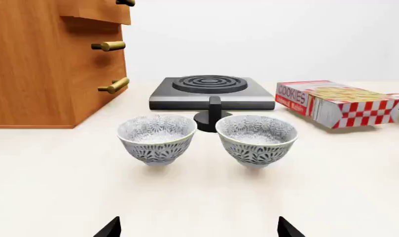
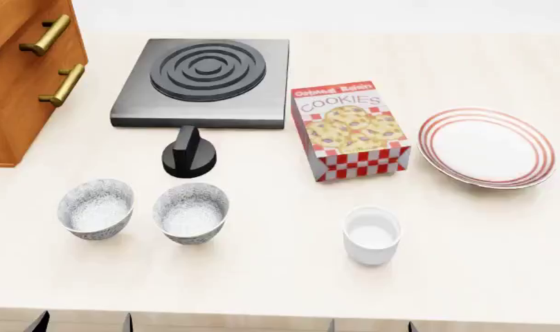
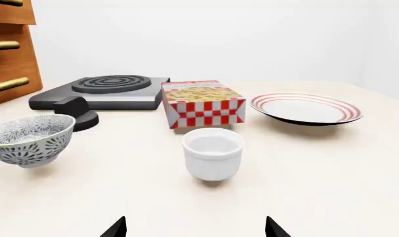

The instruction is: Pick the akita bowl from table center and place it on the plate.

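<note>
Head: high, looking steeply down over the whole bench (image 2: 280,290) | Left wrist: low, near bench level, facing the two bowls and hob (image 1: 211,92) | Right wrist: low, facing white cup (image 3: 212,153) | Shared: hob, cookie box (image 2: 351,129), central bowl (image 2: 191,211).

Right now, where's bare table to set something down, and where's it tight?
Free: the near strip in front of the two akita bowls and white cup; the gap between right bowl and cup; right of the cup, below the plate. Tight: burner, knob, cookie box.
</note>
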